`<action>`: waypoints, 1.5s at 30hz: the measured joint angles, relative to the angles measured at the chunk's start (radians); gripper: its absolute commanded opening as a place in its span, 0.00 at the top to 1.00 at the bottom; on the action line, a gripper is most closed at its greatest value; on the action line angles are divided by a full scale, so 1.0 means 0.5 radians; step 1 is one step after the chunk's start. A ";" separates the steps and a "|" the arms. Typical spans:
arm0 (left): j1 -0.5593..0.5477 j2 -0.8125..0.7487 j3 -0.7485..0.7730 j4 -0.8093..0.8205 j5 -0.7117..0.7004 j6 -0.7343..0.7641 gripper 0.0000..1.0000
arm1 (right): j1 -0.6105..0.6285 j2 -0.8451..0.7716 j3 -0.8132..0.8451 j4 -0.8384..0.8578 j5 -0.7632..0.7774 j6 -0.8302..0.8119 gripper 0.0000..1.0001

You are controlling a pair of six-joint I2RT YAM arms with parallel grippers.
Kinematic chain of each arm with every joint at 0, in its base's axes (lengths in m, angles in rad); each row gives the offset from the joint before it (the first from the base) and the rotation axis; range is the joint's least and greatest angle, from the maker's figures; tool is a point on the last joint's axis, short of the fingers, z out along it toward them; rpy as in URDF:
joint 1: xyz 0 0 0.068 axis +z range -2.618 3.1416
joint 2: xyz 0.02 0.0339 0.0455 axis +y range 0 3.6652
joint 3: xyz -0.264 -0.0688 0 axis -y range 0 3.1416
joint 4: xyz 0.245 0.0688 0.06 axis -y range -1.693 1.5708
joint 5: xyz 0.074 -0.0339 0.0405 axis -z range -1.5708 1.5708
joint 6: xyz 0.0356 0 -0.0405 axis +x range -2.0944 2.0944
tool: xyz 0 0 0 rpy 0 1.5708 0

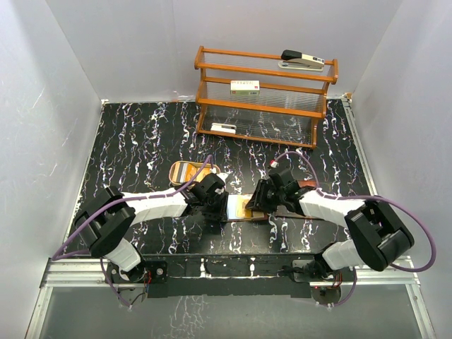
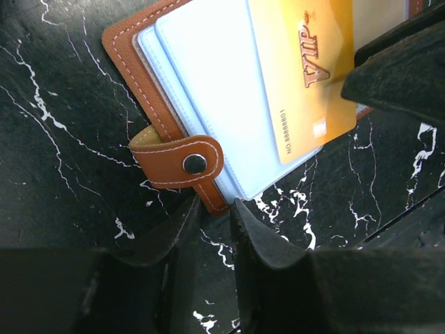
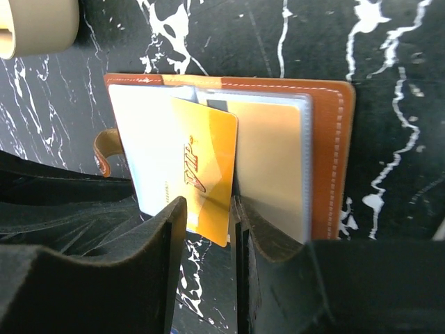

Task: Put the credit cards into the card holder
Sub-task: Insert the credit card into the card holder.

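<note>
**Gold card on the open holder, jaws at either side**

Brown leather, the card holder [image 3: 327, 153] lies opened flat on the black marbled desk [image 3: 389, 69], straight ahead of the right jaws and partly under their tips. A gold-orange credit card [image 3: 205, 174] lettered VIP lies slantwise over the clear pockets [image 2: 201, 90], and its near end reaches into the gap of the right jaws. Those jaws stand apart, one finger at each long edge of the card. From the wrist camera I cannot tell whether they pinch it or merely flank it. Just beyond their right-hand finger a duller tan panel shows through a pocket. The left jaws point in from the opposite side, their tips a narrow slit apart with the holder's edge between them. The snap tab [image 2: 177, 161] is just beyond their left finger. Beyond the right jaws, off to their left, a tan rounded tray [image 3: 35, 28] sits apart from the holder.
</note>
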 measured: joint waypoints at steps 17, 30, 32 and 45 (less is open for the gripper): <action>-0.001 -0.002 -0.002 -0.008 -0.043 0.050 0.79 | 0.218 0.172 0.139 0.023 0.111 -0.101 0.71; -0.001 -0.011 -0.016 0.005 -0.067 0.053 0.79 | 0.233 0.215 0.285 -0.101 0.229 -0.199 0.70; -0.001 -0.011 -0.016 0.005 -0.069 0.059 0.79 | 0.233 0.240 0.285 -0.099 0.226 -0.218 0.76; -0.001 0.009 0.036 -0.081 -0.092 0.066 0.78 | 0.257 0.217 0.152 0.147 0.081 -0.283 0.81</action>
